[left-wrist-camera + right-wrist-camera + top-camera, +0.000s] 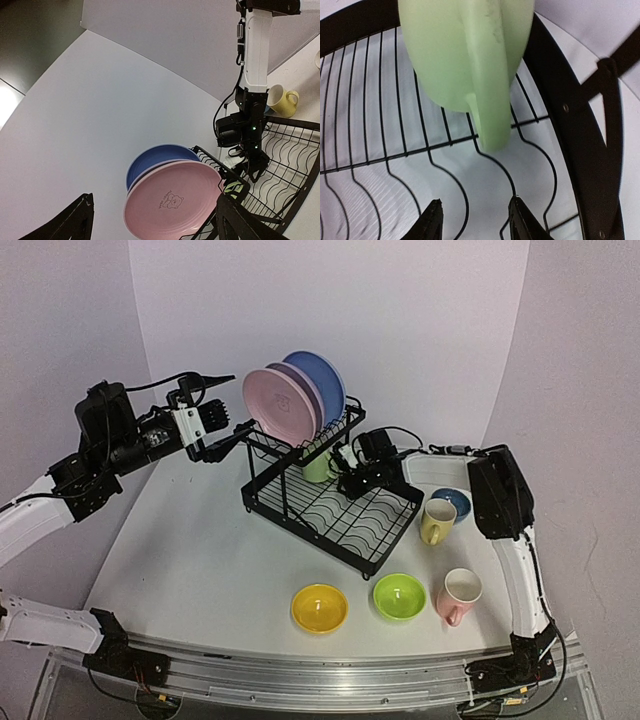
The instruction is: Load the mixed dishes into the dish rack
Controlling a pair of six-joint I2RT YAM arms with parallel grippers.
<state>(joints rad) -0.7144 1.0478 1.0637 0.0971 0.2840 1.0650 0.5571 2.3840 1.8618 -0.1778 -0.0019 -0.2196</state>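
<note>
Table: white surface (200, 560) under lilac walls, with the rack (372, 564) set mid-table.
Plates: three (285, 410) stood on edge in the upper slots, kept upright by the wires.
Mug: green (465, 50), on the lower tray, handle turned toward the right gripper (477, 220).
Right fingers: apart (432, 222), with the mug just ahead and not between them.
Left gripper: (238, 432) spread wide, nothing held, beside the plates.

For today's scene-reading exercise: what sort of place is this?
Likely a robotics lab test cell, not a kitchen: bare white walls, left arm and right arm on a metal rail, a dish rack.
</note>
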